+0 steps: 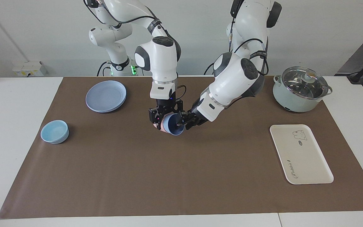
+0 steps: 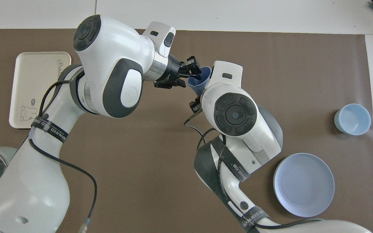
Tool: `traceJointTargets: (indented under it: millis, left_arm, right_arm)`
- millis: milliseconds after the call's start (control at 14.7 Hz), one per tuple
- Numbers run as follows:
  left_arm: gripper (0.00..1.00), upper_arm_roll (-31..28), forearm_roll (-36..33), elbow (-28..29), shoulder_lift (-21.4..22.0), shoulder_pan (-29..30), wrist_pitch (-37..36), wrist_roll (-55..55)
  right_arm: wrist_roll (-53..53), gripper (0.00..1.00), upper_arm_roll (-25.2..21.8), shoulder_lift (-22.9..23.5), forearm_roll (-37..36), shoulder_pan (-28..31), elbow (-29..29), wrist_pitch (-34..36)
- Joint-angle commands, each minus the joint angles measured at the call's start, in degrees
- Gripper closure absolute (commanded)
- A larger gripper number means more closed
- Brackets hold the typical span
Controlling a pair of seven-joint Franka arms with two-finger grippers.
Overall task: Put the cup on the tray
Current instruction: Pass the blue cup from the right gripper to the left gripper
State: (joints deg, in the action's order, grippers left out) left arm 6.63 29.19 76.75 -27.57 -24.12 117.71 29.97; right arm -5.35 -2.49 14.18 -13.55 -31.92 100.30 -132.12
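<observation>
Handover in hand over mid-bench. The cup (image 1: 173, 125) is held tilted in the air, clamped by the right tool (image 1: 160, 122), something pink showing at its base. The left tool (image 1: 183, 122) is at the rim, partly closed; a finished grip cannot be confirmed. The rim wall is best pinched squarely before the right tool lets go. The tray (image 1: 307, 164) lies at the left arm's end. The right tool's fingertips are hidden by the cup and wrist

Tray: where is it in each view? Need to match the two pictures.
Facing view: the tray lies at lower right, at the left arm's end of the table, farther from the robots than the pot.
Overhead view: the tray lies at upper left, partly hidden by the left arm.
Shared landmark: the plate.
</observation>
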Motion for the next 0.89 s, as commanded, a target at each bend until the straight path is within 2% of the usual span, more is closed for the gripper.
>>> traceJointTargets:
  millis: [0, 272, 477, 817]
  left_arm:
    - [0.54, -0.74, 0.96, 1.74, 1.64, -0.22, -2.57, 0.09]
    - [0.86, -0.66, 1.05, 1.39, 1.64, -0.22, -2.40, 0.09]
    - [0.99, -0.66, 0.96, 1.21, 1.56, -0.22, -2.22, 0.26]
    - [1.00, -0.74, 0.08, 1.12, 1.56, -1.01, -2.74, 0.35]
  right_arm:
    - [-2.04, 1.00, 0.03, 0.68, -1.74, 0.02, -1.07, -0.69]
    - [-2.04, 1.00, 0.03, 0.68, -1.74, 0.10, -1.07, -0.78]
    - [-2.04, 1.00, 0.03, 0.76, -1.65, 0.28, -1.07, -0.86]
    - [-2.04, 1.00, 0.03, 0.85, -1.74, 0.37, -1.07, -0.95]
